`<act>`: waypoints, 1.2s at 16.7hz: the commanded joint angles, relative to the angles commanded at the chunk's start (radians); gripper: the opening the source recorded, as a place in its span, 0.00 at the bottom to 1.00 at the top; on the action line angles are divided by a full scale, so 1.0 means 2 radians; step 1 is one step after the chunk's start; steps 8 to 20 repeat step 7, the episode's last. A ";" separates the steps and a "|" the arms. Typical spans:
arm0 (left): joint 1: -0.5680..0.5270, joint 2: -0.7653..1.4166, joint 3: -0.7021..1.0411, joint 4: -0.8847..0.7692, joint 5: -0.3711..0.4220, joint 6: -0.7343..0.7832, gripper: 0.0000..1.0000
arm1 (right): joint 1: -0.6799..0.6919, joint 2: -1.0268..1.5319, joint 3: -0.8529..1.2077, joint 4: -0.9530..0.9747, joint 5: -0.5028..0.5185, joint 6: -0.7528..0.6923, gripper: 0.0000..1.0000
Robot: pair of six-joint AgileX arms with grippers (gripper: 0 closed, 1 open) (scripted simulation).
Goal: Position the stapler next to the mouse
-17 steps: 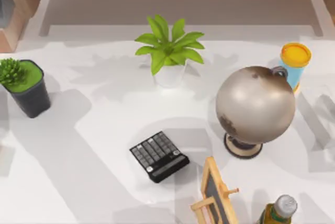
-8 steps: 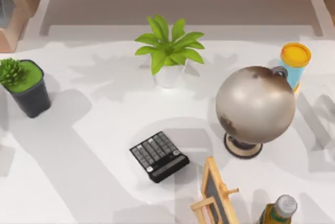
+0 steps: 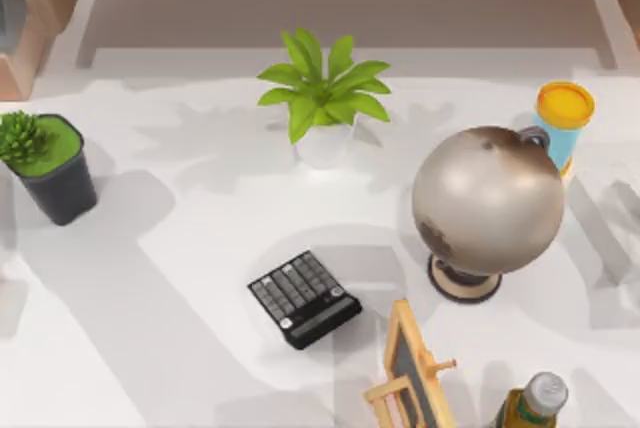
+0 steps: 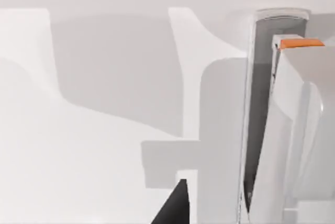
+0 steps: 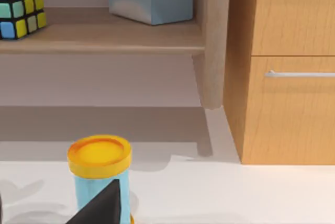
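Observation:
A narrow pale white object with a dark grey strip along it and an orange tip, which fits the stapler (image 4: 285, 130), lies close in front of the left wrist camera on the white table. A dark sliver of my left gripper (image 4: 172, 208) shows beside it, apart from it. The mouse is out of view. A dark corner of my right gripper (image 5: 104, 205) shows in front of a blue cup with a yellow lid (image 5: 99, 174). Both arms stay off the top view's frame.
A black calculator (image 3: 305, 298) lies mid-table. Around it stand a large globe (image 3: 488, 210), a leafy plant (image 3: 322, 98), a dark potted plant (image 3: 50, 163), the yellow-lidded cup (image 3: 565, 120), a small easel board (image 3: 412, 373) and a bottle (image 3: 532, 403).

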 joint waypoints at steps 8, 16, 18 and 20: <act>0.000 0.000 0.000 0.000 0.000 0.000 1.00 | 0.000 0.000 0.000 0.000 0.000 0.000 1.00; 0.000 0.000 0.000 0.000 0.000 0.000 1.00 | 0.000 0.000 0.000 0.000 0.000 0.000 1.00; 0.000 0.000 0.000 0.000 0.000 0.000 1.00 | 0.000 0.000 0.000 0.000 0.000 0.000 1.00; 0.000 0.000 0.000 0.000 0.000 0.000 1.00 | 0.000 0.000 0.000 0.000 0.000 0.000 1.00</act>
